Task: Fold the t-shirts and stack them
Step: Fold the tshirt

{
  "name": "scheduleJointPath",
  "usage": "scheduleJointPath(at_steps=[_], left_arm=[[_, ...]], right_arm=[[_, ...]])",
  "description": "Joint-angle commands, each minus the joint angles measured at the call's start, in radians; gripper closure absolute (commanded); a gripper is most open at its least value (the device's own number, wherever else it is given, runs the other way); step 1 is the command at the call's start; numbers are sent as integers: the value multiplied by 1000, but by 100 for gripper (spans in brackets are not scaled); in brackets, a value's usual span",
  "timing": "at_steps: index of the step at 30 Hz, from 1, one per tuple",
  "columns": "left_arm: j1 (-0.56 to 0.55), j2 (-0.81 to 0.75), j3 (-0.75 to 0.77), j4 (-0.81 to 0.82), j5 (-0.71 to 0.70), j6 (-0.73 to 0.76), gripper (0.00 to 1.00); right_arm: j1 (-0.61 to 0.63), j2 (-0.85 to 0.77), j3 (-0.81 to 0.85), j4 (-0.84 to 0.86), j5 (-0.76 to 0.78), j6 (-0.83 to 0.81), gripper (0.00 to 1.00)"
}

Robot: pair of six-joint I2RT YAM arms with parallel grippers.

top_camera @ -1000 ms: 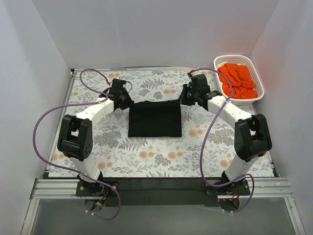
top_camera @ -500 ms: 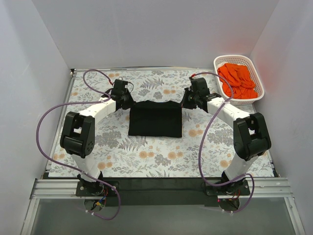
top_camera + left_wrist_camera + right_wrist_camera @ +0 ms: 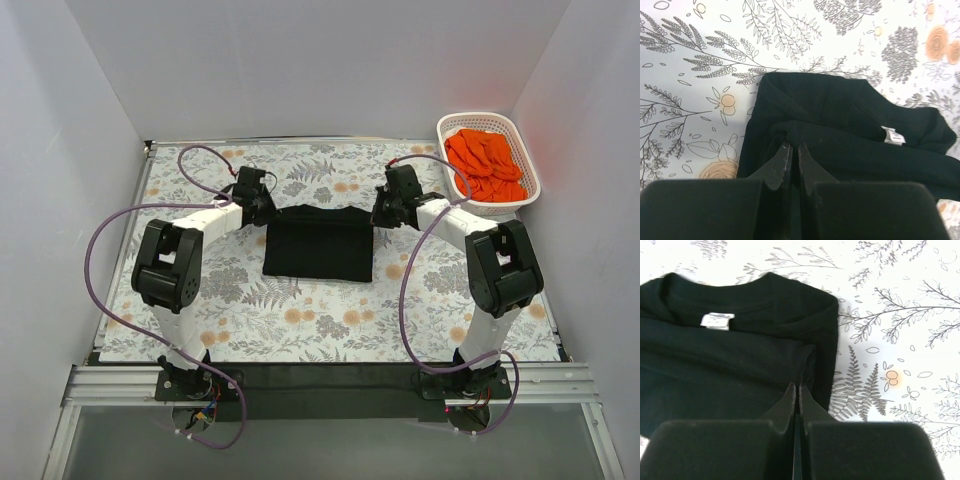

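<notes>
A black t-shirt (image 3: pixel 318 243) lies folded into a rectangle in the middle of the floral mat, collar side to the far edge. Its white neck label (image 3: pixel 891 136) shows in the left wrist view, and the same label (image 3: pixel 717 320) in the right wrist view. My left gripper (image 3: pixel 268 212) is at the shirt's far left corner, shut on a pinch of black cloth (image 3: pixel 791 146). At the far right corner my right gripper (image 3: pixel 376 214) is shut on a fold of the shirt (image 3: pixel 795 385). Orange t-shirts (image 3: pixel 487 165) lie heaped in the basket.
A white lattice basket (image 3: pixel 531 182) stands at the back right corner of the floral mat (image 3: pixel 300 320). White walls close in the left, far and right sides. Purple cables loop above both arms.
Both arms have drawn their elbows in and the grippers have shifted slightly toward the shirt's far corners, still holding the cloth. The shirt's far edge has settled lower onto the mat.
</notes>
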Motion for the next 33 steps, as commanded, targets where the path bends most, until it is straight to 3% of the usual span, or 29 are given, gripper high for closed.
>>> scheduleJointPath(at_steps=[1,5,6,10,11,14,16,18,21,26,33], left_arm=[[6,10,10,15,-32,37,96],[6,-16,31,8,-49,68,70],[6,-33,31,5,-58,81,58],[1,-154,-4,-14,-83,109,33],[-3,-201,-15,-21,-83,111,32],[-42,-287,-59,-69,-86,114,32],[-100,-313,-101,-98,-92,109,37],[-163,-335,-128,-106,-94,92,53],[-223,-329,-187,-97,-90,54,66],[-247,-266,-260,-74,-69,19,71],[-273,-214,-325,-60,-64,-1,71]], right_arm=[[-17,19,26,1,85,-8,97],[-18,2,43,3,73,-34,73],[-17,-17,49,0,60,-60,66],[-7,-82,60,3,-2,-144,59],[-1,-93,62,3,-22,-163,59],[25,-110,62,23,-119,-218,60],[58,-103,62,36,-176,-241,60],[80,-76,66,47,-222,-253,62],[121,-9,100,55,-274,-272,65],[142,90,154,58,-282,-282,65],[116,211,266,53,-169,-327,65]])
